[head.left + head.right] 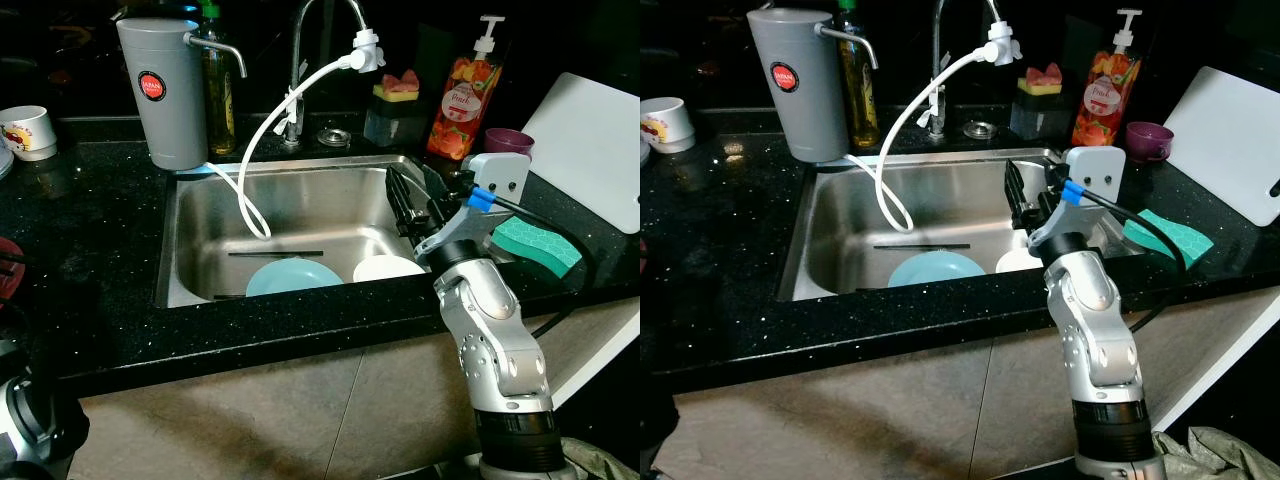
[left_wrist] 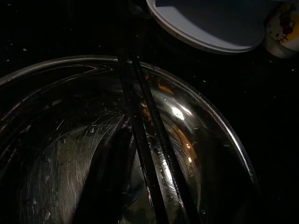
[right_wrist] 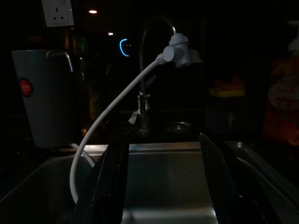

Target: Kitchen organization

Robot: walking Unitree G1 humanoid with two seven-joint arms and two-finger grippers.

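Observation:
My right gripper (image 1: 418, 198) hangs open over the right side of the steel sink (image 1: 200, 215), with nothing between its fingers. In the right wrist view its two fingers (image 3: 110, 182) stand wide apart and frame the tap (image 3: 145, 70) and its white hose (image 3: 117, 107). A light blue plate (image 1: 292, 275) and a white dish (image 1: 385, 268) lie at the sink's front, below the gripper. A thin black stick (image 1: 275, 254) lies behind the plate. My left arm (image 1: 30, 420) is low at the left. The left wrist view looks down into a steel bowl (image 2: 210, 121) crossed by two thin black rods (image 2: 145, 140).
A grey water jug (image 1: 162, 90) and an oil bottle (image 1: 218, 95) stand behind the sink's left corner. A soap bottle (image 1: 463, 95), a purple cup (image 1: 508, 141), a white cutting board (image 1: 590, 140) and a green sponge (image 1: 537, 243) are on the right counter. A cartoon cup (image 1: 27, 130) sits far left.

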